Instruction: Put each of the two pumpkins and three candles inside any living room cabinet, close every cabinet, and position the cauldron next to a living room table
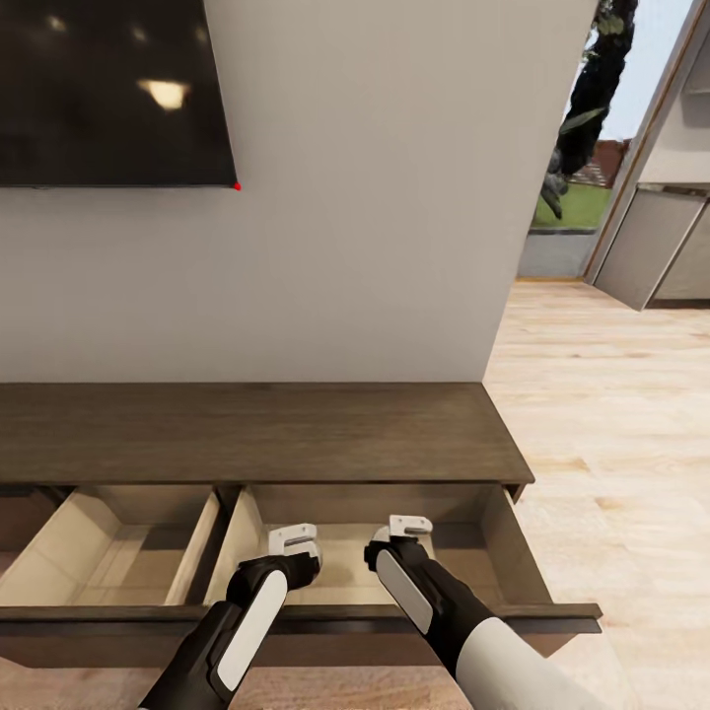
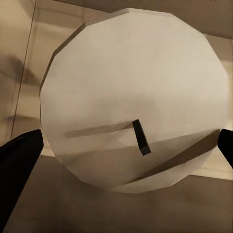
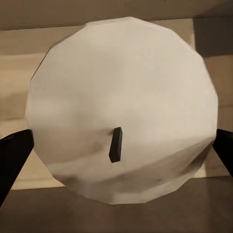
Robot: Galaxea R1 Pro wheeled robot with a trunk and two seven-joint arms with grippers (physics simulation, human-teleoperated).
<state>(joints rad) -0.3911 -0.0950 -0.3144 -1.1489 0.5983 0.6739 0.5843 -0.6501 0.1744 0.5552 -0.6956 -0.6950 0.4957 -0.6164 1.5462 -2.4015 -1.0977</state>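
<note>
Beige candle (image 2: 131, 97) between left gripper (image 2: 128, 155) fingers.

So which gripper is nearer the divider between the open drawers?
Left. The left gripper, holding a candle, hangs just right of the divider; the right gripper, also holding one, is farther right.

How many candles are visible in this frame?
2: one candle between the left gripper's jaws, another between the right gripper's, both over the open drawer. The third may be hidden.

No text, label, brand or number can be read anywhere. The dark screen (image 1: 113, 89) at the upper left of the frame carries no writing. The candle (image 2: 133, 97) tops are blank.
</note>
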